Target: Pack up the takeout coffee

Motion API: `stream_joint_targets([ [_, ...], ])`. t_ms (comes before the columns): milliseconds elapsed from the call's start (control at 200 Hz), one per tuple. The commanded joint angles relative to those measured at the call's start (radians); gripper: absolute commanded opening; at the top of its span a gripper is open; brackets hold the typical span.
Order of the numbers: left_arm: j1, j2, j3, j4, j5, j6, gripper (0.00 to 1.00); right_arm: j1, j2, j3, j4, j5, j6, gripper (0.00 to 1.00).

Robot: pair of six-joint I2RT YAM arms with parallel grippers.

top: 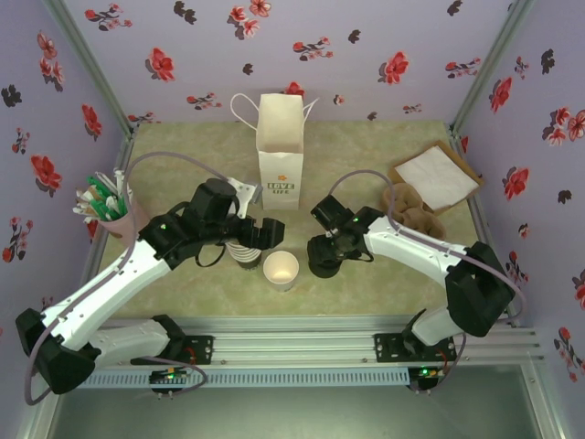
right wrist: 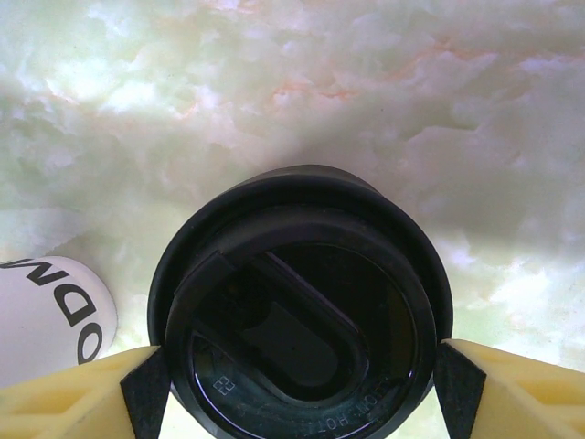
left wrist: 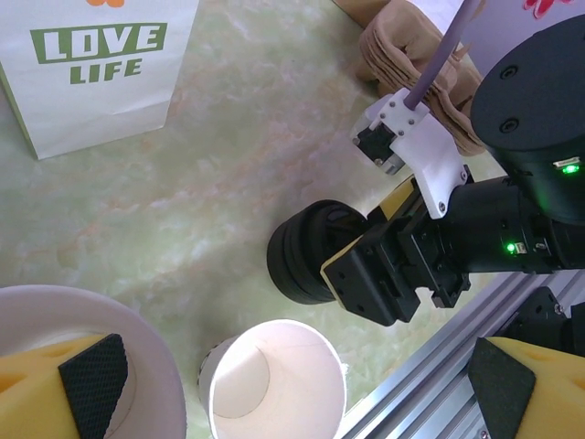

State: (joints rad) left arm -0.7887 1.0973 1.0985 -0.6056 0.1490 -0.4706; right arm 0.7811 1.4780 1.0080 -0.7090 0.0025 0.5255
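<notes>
Glossy black lid stack, round, with a raised rim and a moulded oblong recess, sits between the black-padded yellow fingers of the right end effector. Its jaws are spread wide, one pad at each side of the rim; whether they press cannot be told. Just to that end effector's left stands the paper cup, the coffee cup to be packed: smooth, cream, upright and lidless. Left end effector gapes fully and holds nothing, with one finger over the mouth of a banded cup stack; the paper cup shows in the gap between its fingers. Beyond both end effectors a matte white paper bag stands upright and open. Counter: pale green marble pattern with faint orange veins. Walls: lilac, printed with red flowers.
</notes>
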Motion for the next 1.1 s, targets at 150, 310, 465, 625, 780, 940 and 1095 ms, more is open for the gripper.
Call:
stream_joint_targets([
  [150,-0.012,-0.015,-0.008,0.014,-0.011,0.016,0.99,-0.012,0.015,0.035,-0.036,0.01,0.018,0.83],
  [310,-0.014,-0.015,-0.008,0.016,-0.01,0.017,0.99,-0.026,0.008,0.021,-0.026,-0.003,0.021,0.83],
  [465,-0.016,-0.016,-0.008,0.018,-0.011,0.016,0.99,-0.028,0.019,0.016,-0.011,-0.027,0.021,0.83],
  [625,-0.018,-0.016,-0.008,0.018,-0.011,0.016,0.99,-0.028,0.033,0.017,-0.004,-0.036,0.021,0.81],
  [780,-0.02,-0.014,-0.006,0.018,-0.01,0.018,0.99,-0.028,0.038,0.019,-0.002,-0.041,0.02,0.79],
  [940,-0.02,-0.013,-0.003,0.02,-0.011,0.019,0.99,-0.029,0.036,0.02,-0.004,-0.04,0.019,0.75],
  [1095,-0.022,-0.012,-0.003,0.019,-0.011,0.02,0.99,-0.03,0.032,0.024,-0.009,-0.036,0.02,0.71],
])
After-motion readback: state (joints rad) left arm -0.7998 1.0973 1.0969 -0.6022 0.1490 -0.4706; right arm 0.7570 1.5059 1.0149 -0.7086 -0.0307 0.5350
